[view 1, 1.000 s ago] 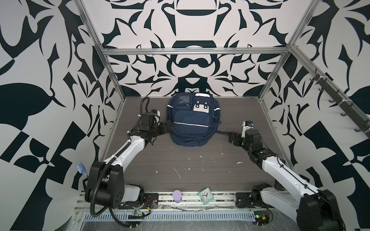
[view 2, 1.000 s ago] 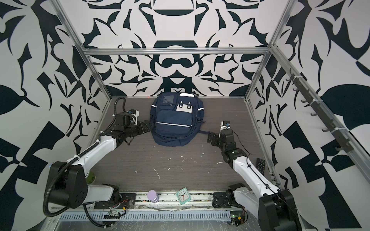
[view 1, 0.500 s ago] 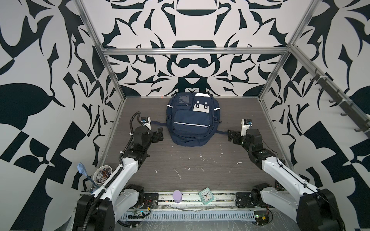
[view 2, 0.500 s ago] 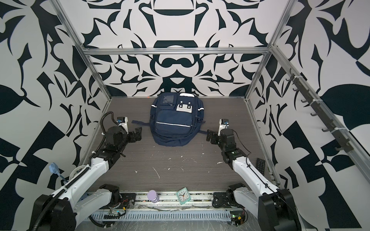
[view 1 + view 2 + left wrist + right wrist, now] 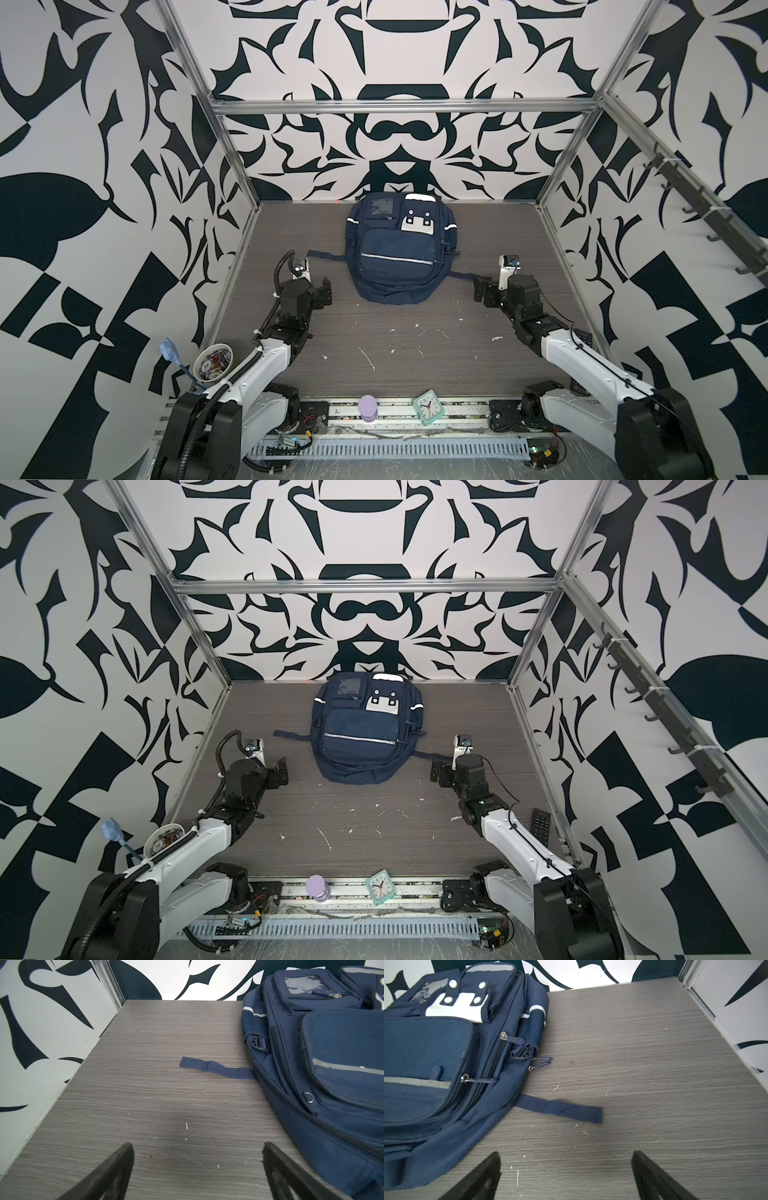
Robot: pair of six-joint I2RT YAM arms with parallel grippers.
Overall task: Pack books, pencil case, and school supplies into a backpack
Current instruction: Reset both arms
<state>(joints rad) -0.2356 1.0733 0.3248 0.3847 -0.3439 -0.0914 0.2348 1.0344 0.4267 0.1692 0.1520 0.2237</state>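
Navy blue fabric backpack [image 5: 398,249] with white patches and silver strip: unmoved, lying flat on grey wood-grain desk [image 5: 415,365] near back wall. Left arm [image 5: 266,365] pulled back from backpack's side since a second ago; left jaws now clear of it, spread wide, empty. Right arm [image 5: 582,361] barely shifted; right jaws spread wide, empty, near loose blue strap [image 5: 560,1109].

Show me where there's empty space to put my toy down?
Biggest bare patch of table: between the backpack, the left gripper, the right gripper and the front rail. Narrower bare strips flank the backpack. Crowded: the front rail with the clock, and the cup beside the left arm.
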